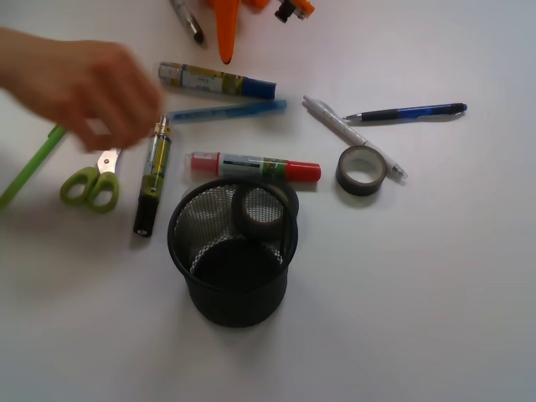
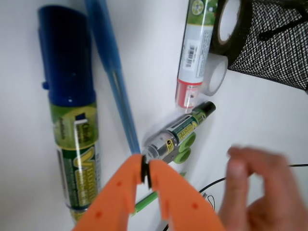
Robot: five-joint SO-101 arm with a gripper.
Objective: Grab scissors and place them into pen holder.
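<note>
The scissors (image 1: 92, 184) lie flat at the left, lime-green loops toward the front and blades partly under a person's blurred hand (image 1: 84, 92). In the wrist view only their green loops (image 2: 183, 144) show, behind a black-capped marker (image 2: 180, 132). The pen holder (image 1: 234, 251), a black mesh cup, stands upright at centre front; its mesh wall (image 2: 274, 48) fills the wrist view's top right corner. My orange gripper (image 1: 226, 54) hangs at the top, far from the scissors. Its jaws (image 2: 146, 171) are shut, pads touching, with nothing between them.
A blue-capped marker (image 1: 218, 81), a blue pen (image 1: 226, 110), a red-capped marker (image 1: 255, 167) and the black-capped marker (image 1: 152, 176) lie between gripper and holder. One tape roll (image 1: 264, 205) leans against the holder's far side, another (image 1: 362, 170) lies right. A green stick (image 1: 29, 167) lies far left.
</note>
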